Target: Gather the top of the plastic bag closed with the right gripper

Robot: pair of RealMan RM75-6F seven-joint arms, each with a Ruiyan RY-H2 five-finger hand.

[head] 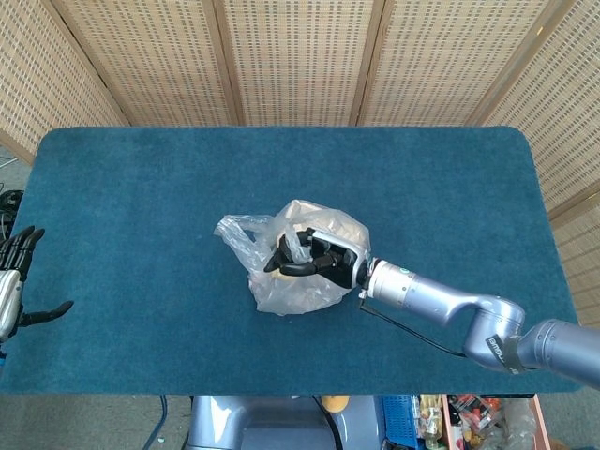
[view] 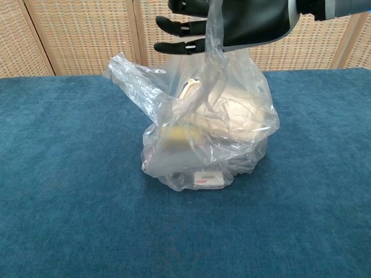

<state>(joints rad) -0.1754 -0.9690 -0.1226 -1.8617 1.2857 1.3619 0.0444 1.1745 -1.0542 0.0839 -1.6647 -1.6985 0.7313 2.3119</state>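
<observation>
R hand [head: 314,256] sits over the clear plastic bag [view: 208,136], w/ a strip of the bag's top film running up betw its fingers [view: 179,27] & palm, so it grips that strip. Fingers curl part-way, tips pointing toward the bag's loose left flap [view: 130,72], which sticks out free just beyond the fingertips. Bag rests on the blue table cloth [view: 69,174] below the fingers, w/ pale & yellow items inside. L hand [head: 14,277] is far off at the table edge, fingers spread, holding nothing.
</observation>
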